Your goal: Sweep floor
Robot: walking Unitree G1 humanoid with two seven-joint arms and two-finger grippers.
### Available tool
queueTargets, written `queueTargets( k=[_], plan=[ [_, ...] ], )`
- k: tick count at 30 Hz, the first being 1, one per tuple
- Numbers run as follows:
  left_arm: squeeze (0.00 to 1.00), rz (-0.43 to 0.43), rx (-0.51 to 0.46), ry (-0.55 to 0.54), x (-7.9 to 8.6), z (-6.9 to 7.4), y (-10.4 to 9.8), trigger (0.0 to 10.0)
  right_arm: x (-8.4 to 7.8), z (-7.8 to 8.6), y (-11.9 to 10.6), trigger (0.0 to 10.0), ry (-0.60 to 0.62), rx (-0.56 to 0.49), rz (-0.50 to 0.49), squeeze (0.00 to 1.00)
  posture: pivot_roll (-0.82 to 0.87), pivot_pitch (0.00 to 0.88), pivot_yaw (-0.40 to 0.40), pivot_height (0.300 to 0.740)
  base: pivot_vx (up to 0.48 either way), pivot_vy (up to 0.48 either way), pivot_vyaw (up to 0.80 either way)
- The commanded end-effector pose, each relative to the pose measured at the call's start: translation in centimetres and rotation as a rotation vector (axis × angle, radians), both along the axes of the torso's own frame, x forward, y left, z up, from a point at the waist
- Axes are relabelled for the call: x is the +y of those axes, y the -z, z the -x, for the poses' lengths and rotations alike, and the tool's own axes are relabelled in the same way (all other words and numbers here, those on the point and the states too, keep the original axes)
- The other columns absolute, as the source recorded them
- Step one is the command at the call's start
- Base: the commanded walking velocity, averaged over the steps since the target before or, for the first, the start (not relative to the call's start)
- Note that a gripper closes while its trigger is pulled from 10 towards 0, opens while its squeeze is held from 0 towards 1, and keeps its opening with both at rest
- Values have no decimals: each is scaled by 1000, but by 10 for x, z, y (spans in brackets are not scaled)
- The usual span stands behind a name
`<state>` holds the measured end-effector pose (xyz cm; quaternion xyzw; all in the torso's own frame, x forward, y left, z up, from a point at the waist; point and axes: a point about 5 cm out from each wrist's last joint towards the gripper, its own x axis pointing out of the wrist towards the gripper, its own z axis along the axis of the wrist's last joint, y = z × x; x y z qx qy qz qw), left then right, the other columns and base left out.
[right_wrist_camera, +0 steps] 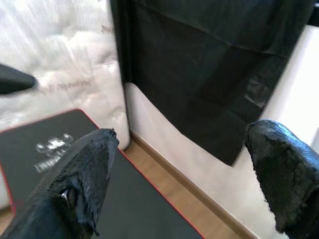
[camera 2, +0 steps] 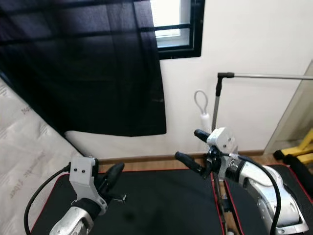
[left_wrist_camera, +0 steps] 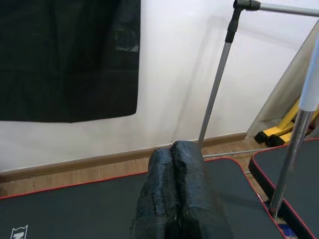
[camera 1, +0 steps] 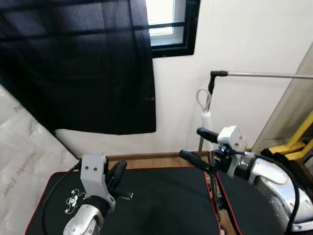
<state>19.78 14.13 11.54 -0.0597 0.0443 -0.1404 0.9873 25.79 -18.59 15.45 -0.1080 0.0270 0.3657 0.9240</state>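
Right hand (camera 1: 197, 144), fingers spread wide, sits just left of slim metal broom pole w/ white looped grip (camera 1: 206, 120), near white wall. Left hand (left_wrist_camera: 177, 189), fingers pressed together, empty, over smooth black red-edged floor mat (camera 1: 166, 200); wood floor strip (camera 1: 146, 161) beyond.

Black red-edged mat (camera 1: 161, 196), black curtain (camera 1: 83, 63)
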Motion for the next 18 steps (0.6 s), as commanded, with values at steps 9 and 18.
queueTargets(
  k=[9,18],
  plan=[
    [0,29,31,203,-13,16,1,10000,-18,3,11,10000,166,43,130,1000,-58,12,-1,740,0,0,0],
    [0,39,57,356,-25,28,-2,10000,-40,-11,35,10000,399,40,284,765,-40,52,8,740,0,0,0]
  ],
)
